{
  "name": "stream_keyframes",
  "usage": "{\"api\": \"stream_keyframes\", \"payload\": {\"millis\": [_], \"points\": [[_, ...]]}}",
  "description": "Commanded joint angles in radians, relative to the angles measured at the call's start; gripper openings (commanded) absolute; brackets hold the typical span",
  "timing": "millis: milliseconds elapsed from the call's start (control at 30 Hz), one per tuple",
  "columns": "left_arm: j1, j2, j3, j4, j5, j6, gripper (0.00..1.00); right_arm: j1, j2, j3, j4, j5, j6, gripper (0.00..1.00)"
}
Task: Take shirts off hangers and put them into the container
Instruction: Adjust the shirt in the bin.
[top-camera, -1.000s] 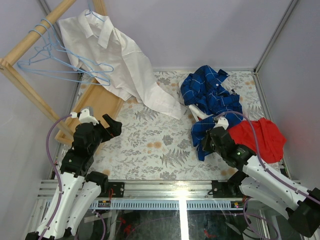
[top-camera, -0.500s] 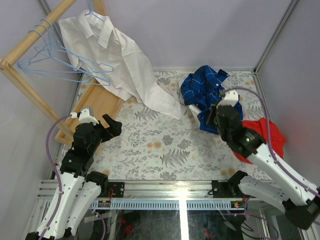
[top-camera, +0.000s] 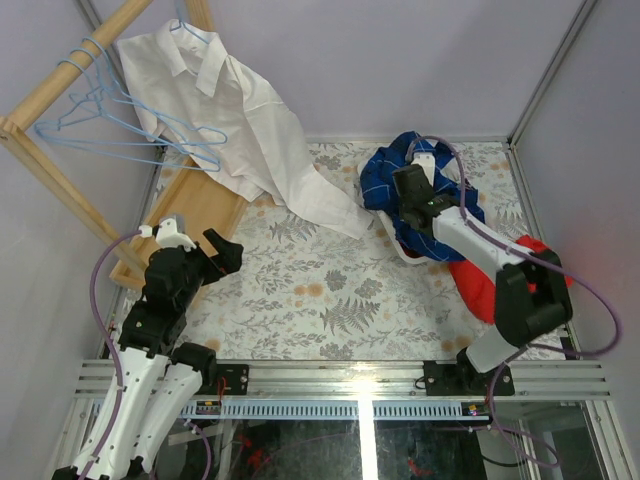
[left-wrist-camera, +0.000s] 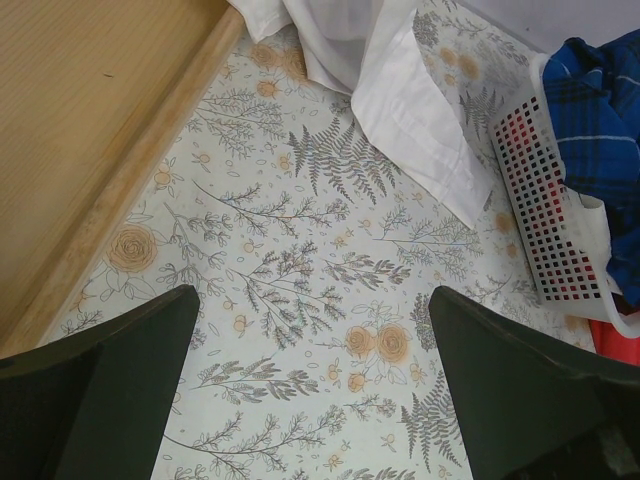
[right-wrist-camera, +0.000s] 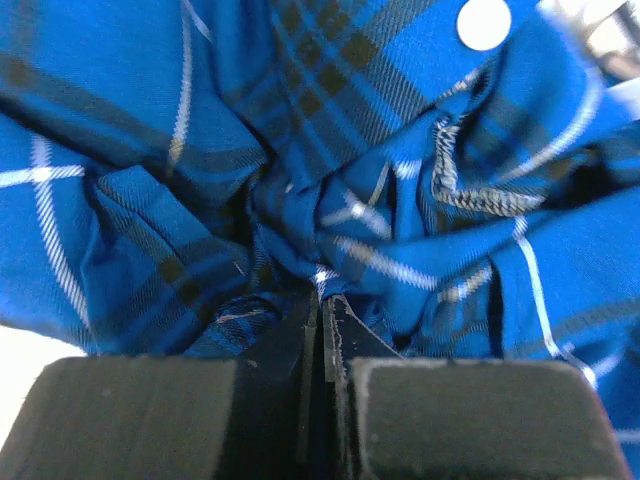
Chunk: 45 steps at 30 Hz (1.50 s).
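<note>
Right tool (right-wrist-camera: 322, 300) first: its two fingers are pressed flat together, and a fold of the blue shirt (right-wrist-camera: 400, 180) is pinched right at their tips, the checked cloth bunching into creases all round the nip. Seen from above, this tool is down in the crumpled heap of that shirt. The heap sits in the white basket (top-camera: 403, 252) and spills over it, with the rim peeking out just below the tool on the near side. Back along the arm, toward its base, lies the red cloth (top-camera: 478, 285), partly covered by the arm.

Over to the left tool (left-wrist-camera: 312, 300) — jaws spread wide, nothing between them, hanging above the flowered worktop (left-wrist-camera: 300, 260). Ahead of it and a little right, the hem of the white shirt (left-wrist-camera: 400, 110) trails onto the worktop. Further right is the basket's perforated wall, with blue cloth draped over it. To the tool's left runs a wooden board (left-wrist-camera: 80, 130).

Well beyond this tool the white shirt hangs off the wooden rack (top-camera: 60, 95) with a blue hook showing at its collar — and bare light-blue hangers (top-camera: 105, 100) hang beside it on the pole.
</note>
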Motion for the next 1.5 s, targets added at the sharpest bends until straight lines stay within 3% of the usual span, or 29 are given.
{"api": "stream_keyframes", "payload": {"millis": [0, 167, 233, 267, 400, 500, 633, 733, 833, 967, 1033, 1167, 1300, 1467], "points": [[0.005, -0.004, -0.004, 0.013, -0.016, 0.002, 1.00, -0.058, 0.120, 0.019, -0.072, -0.117, 0.026, 0.00], [0.005, 0.011, -0.002, 0.013, -0.012, 0.005, 1.00, -0.058, 0.044, 0.106, -0.097, -0.119, -0.029, 0.05], [0.006, 0.011, -0.001, 0.012, -0.011, 0.006, 1.00, -0.058, -0.002, 0.166, -0.108, -0.116, -0.068, 0.20], [0.004, 0.011, -0.002, 0.012, -0.011, 0.005, 1.00, -0.058, -0.019, 0.201, -0.121, -0.119, -0.086, 0.42], [0.006, 0.009, -0.003, 0.012, -0.014, 0.004, 1.00, -0.058, -0.066, 0.315, -0.219, -0.145, -0.133, 0.61], [0.006, 0.010, -0.003, 0.012, -0.013, 0.004, 1.00, -0.059, -0.120, 0.309, -0.272, -0.210, -0.122, 0.72], [0.005, 0.013, -0.004, 0.012, -0.012, 0.004, 1.00, -0.059, -0.253, 0.160, -0.275, -0.371, -0.027, 0.73], [0.005, 0.015, -0.003, 0.014, -0.007, 0.005, 1.00, -0.058, -0.351, 0.006, -0.217, -0.448, 0.026, 0.66], [0.006, 0.019, -0.003, 0.015, -0.003, 0.007, 1.00, -0.059, -0.350, -0.106, -0.188, -0.403, 0.045, 0.61], [0.006, 0.017, -0.003, 0.013, -0.004, 0.005, 1.00, -0.058, -0.252, -0.189, -0.127, -0.228, 0.025, 0.51], [0.006, 0.015, -0.004, 0.013, -0.007, 0.005, 1.00, -0.058, -0.194, -0.172, -0.114, -0.225, 0.000, 0.58], [0.006, 0.016, -0.003, 0.012, -0.013, 0.003, 1.00, -0.058, -0.144, -0.038, -0.194, -0.311, -0.013, 0.61], [0.005, 0.017, -0.003, 0.010, -0.014, 0.004, 1.00, -0.058, -0.215, 0.046, -0.180, -0.359, -0.015, 0.68], [0.005, 0.022, -0.003, 0.010, -0.011, 0.004, 1.00, -0.058, -0.357, -0.024, -0.049, -0.466, -0.022, 0.74]]}}
